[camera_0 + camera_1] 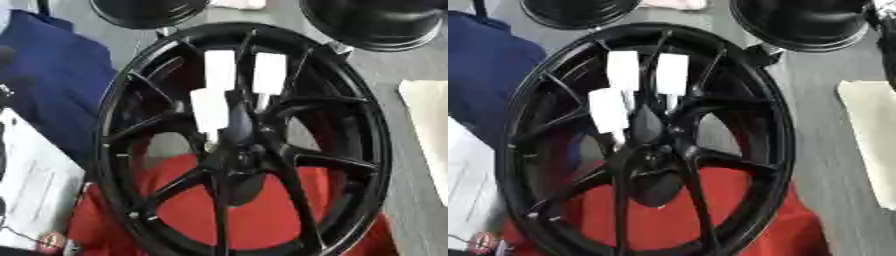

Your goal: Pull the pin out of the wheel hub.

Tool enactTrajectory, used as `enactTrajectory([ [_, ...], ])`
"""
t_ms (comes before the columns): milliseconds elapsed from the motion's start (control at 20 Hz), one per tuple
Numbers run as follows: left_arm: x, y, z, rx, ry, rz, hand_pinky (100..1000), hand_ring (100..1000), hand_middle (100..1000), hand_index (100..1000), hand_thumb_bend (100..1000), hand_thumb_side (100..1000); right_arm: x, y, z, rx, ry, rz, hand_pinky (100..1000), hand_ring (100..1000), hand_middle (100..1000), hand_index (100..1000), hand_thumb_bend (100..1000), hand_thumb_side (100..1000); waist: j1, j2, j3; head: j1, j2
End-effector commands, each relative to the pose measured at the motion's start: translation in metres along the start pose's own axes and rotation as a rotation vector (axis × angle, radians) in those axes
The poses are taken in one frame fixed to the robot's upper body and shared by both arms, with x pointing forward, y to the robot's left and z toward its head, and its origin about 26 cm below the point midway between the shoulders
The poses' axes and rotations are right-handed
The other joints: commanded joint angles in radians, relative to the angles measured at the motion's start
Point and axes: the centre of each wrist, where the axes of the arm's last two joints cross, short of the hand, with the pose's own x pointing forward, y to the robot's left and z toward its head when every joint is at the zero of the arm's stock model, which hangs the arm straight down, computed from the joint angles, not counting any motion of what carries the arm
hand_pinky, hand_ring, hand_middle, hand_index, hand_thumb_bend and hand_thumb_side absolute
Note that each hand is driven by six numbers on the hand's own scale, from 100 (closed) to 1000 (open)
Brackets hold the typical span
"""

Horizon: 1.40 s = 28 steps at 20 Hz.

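A large black multi-spoke wheel (118,125) fills both views, tilted, with its hub (238,150) near the middle. Three white oblong pieces stick out around the hub's upper side: two side by side (219,69) (269,72) and one lower left (208,109). Each seems to end in a thin pale stem toward the hub; they look like pins. A dark cone-like shape (241,122) rises at the hub between them. Only parts of my hands show, at the outer edges: the left in the left eye view, the right in the right eye view.
Two more black rims (149,11) (376,22) lie at the top edge. Red material (262,215) sits under the wheel. A blue garment (52,75) and a white sheet (31,185) are on the left, a pale flat object (429,125) on the grey floor at right.
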Motion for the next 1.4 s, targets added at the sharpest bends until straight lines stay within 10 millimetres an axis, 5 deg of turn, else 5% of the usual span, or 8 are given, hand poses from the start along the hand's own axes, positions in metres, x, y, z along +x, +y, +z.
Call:
enactTrajectory([
  [50,0.012,0.005,-0.007,-0.045,-0.037,-0.056,719,850,685,704,164,724,0.009,-0.004,-0.003,0.006,-0.031,0.015,799,653,624,715,100,605,0.005,-0.016,-0.003,-0.003,-0.002],
  [450,0.045,0.041,-0.032,-0.387,-0.062,-0.474,735,844,688,721,104,688,0.006,-0.005,-0.001,0.026,-0.011,0.032,799,653,624,715,100,604,0.03,-0.031,-0.012,0.004,0.006],
  [750,0.07,0.055,-0.047,-0.758,0.115,-0.781,767,842,707,754,130,711,0.004,-0.005,0.001,0.044,0.003,0.043,800,653,624,716,100,603,0.038,-0.037,-0.017,0.022,0.001],
  [1400,0.131,0.028,-0.099,-1.39,0.268,-1.074,826,809,737,800,159,703,0.002,-0.004,0.001,0.089,0.013,0.055,801,655,626,717,100,597,0.043,-0.056,-0.019,0.034,0.005],
])
